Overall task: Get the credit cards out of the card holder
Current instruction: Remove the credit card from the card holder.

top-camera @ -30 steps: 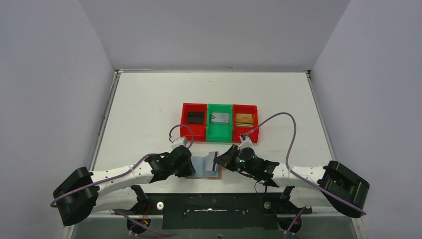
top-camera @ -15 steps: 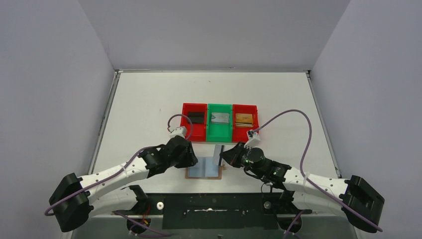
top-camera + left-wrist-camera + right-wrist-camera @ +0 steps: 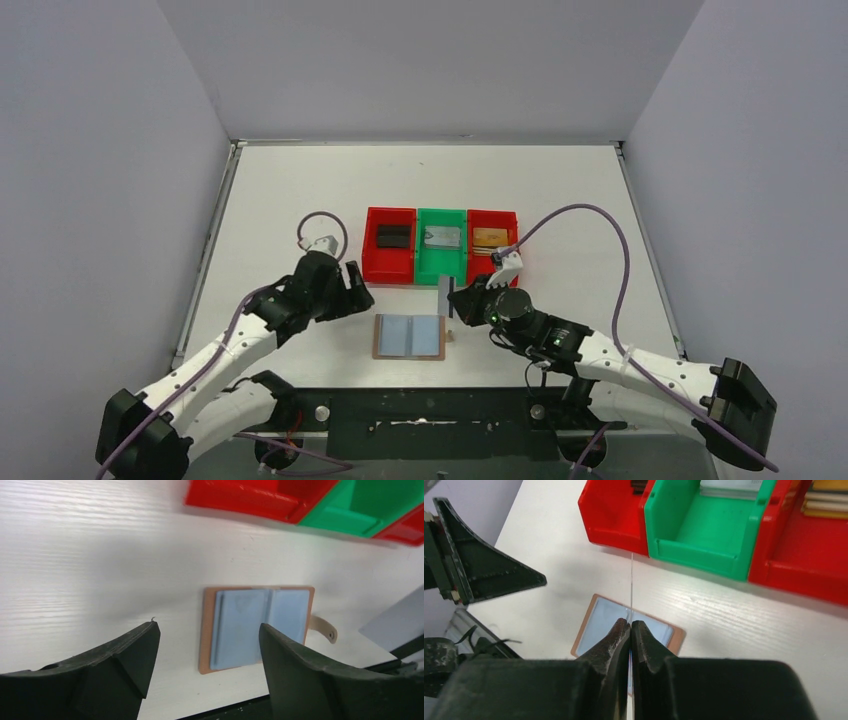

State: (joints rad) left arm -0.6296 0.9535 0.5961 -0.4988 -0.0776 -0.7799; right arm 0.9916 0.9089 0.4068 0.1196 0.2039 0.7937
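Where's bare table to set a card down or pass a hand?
Free: the far table, bins to back wall; the right side, right red bin to table edge. Crowded: the strip between bins and holder, where the right arm's jaws pinch a card and the left arm's open jaws hang.

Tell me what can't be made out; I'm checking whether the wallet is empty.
- Wallet slots: too small from above, blurred in the left wrist view.
- Card in the right fingers: edge-on in the right wrist view, face unseen.
- Bins: contents cut off by that view's top edge.
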